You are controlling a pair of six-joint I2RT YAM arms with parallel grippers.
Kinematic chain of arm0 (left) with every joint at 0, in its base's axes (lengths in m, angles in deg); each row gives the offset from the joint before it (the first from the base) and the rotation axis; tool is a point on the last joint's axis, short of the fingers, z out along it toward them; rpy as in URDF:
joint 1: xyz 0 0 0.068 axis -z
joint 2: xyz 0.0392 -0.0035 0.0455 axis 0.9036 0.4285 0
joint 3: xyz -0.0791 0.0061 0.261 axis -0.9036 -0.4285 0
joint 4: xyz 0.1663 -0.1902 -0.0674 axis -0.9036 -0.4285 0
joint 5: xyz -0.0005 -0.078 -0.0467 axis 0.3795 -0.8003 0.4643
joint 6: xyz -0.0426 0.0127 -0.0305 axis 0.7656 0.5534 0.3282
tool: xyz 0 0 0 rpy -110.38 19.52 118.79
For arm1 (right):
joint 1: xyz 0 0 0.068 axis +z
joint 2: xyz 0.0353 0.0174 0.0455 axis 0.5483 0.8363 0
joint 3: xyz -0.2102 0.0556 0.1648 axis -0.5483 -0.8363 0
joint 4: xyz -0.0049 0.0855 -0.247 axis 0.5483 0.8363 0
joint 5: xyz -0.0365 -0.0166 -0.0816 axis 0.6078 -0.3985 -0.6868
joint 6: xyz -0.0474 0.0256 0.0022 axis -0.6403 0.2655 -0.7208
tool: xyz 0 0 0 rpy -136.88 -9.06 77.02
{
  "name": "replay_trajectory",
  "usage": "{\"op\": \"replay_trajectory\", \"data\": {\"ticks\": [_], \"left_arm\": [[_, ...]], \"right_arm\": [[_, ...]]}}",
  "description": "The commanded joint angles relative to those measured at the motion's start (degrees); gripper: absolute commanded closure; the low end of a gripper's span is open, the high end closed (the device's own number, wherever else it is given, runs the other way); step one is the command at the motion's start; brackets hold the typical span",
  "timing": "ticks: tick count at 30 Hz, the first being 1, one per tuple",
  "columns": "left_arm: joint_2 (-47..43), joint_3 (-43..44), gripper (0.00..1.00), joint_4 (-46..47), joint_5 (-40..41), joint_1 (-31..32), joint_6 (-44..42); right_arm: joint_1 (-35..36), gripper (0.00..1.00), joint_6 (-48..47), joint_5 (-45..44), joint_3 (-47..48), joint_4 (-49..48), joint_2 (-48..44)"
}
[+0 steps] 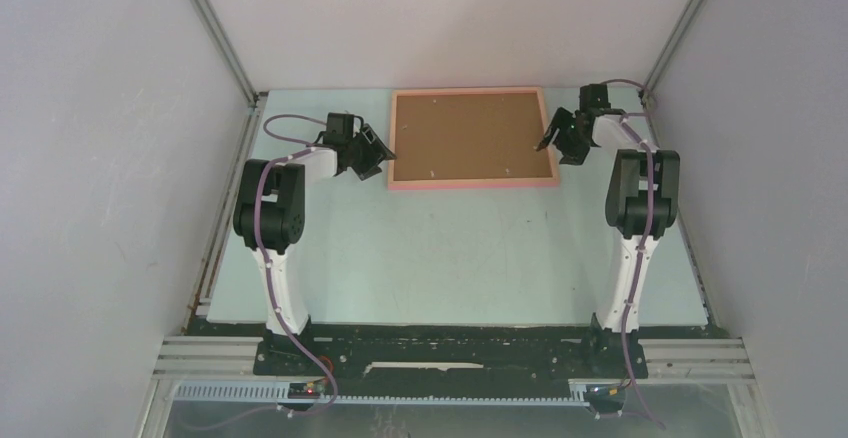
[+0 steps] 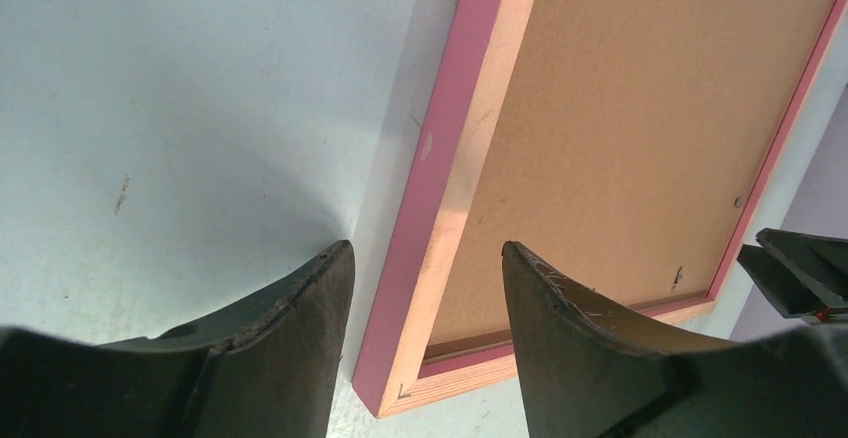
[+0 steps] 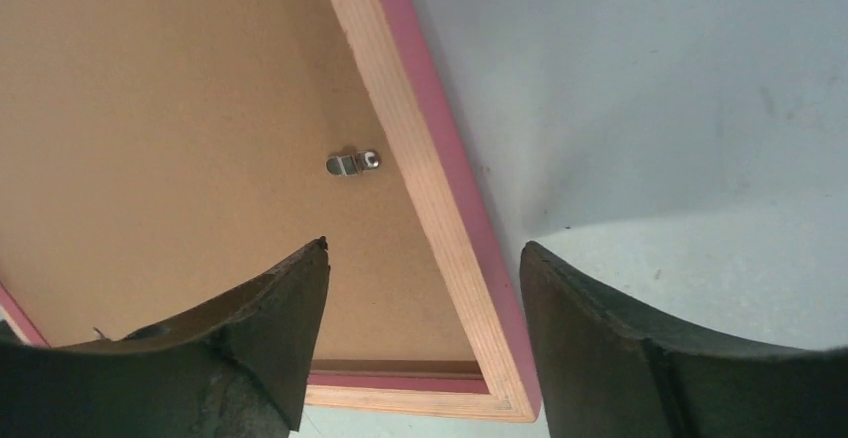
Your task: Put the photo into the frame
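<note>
The frame (image 1: 470, 183), with its salmon-pink border, lies flat at the back middle of the table. A brown backing board (image 1: 468, 136) fills it, back side up. The photo is not in view. My left gripper (image 1: 375, 158) is open at the frame's near left corner. In the left wrist view its fingers (image 2: 428, 253) stand either side of the left rail (image 2: 440, 178) without gripping it. My right gripper (image 1: 555, 138) is open at the frame's right side. In the right wrist view its fingers (image 3: 425, 248) stand either side of the right rail (image 3: 400, 118) near the corner.
A small metal clip (image 3: 353, 163) sits on the backing board (image 3: 160, 108) by the right rail. The pale green table (image 1: 450, 258) is walled left, right and behind. My right gripper's tip also shows in the left wrist view (image 2: 800, 273).
</note>
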Motion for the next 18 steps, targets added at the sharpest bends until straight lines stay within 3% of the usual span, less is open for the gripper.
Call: {"op": "replay_trajectory", "data": {"ticks": [1,3,10,18], "left_arm": [[-1.0,1.5,0.35,-1.3,1.1,0.5,-2.0],[-1.1,1.6,0.35,-1.2,0.9,0.5,-2.1],[-1.2,1.4,0.36,-1.3,0.1,0.5,-2.1],[-1.2,1.3,0.37,-1.0,-0.8,0.5,-2.1]], "right_arm": [[1.8,0.25,-4.1,-1.6,4.6,5.6,2.8],[2.9,0.3,-4.8,-4.4,7.0,7.7,3.6],[7.1,0.3,-6.7,-15.8,13.8,13.1,6.6],[8.3,0.4,-6.8,-18.8,22.9,18.1,12.5]]}}
